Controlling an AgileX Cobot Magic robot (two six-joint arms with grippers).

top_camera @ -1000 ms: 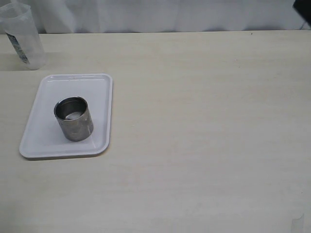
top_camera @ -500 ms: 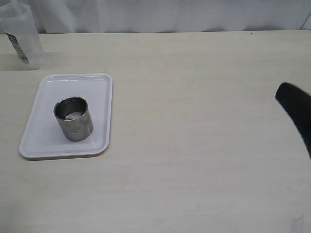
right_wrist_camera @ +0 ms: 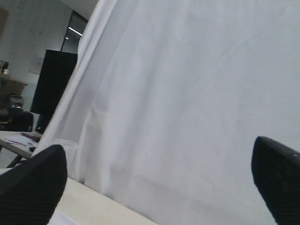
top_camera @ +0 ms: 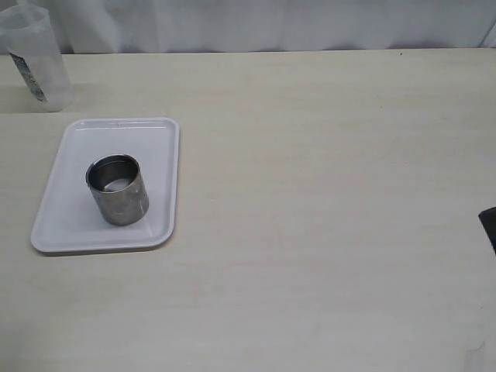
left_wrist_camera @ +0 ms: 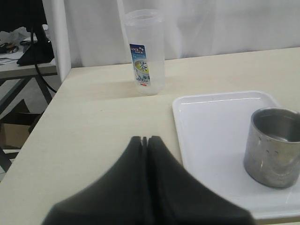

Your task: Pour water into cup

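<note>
The steel cup (top_camera: 117,190) stands upright on a white tray (top_camera: 74,232) at the table's left; its inside shows a pale sheen. A translucent plastic beaker (top_camera: 35,58) with a printed label stands behind the tray, off it. Whether water is in the beaker or the cup I cannot tell. In the left wrist view my left gripper (left_wrist_camera: 144,139) is shut and empty, low over the table, short of the tray (left_wrist_camera: 211,117), cup (left_wrist_camera: 273,146) and beaker (left_wrist_camera: 144,51). My right gripper (right_wrist_camera: 157,159) is open, its fingers (right_wrist_camera: 33,187) wide apart, facing the white curtain; only a dark tip (top_camera: 489,228) shows at the exterior view's right edge.
A white curtain (top_camera: 271,23) hangs along the table's far edge. The table's left edge (left_wrist_camera: 40,136) drops off beside the beaker, with desks and cables beyond. Bare tabletop (top_camera: 325,194) stretches from the tray to the right side.
The right arm's dark part has come down the exterior view's right edge, from the top corner to mid-height, then lower and nearly out of frame. Cup, tray and beaker have not moved.
</note>
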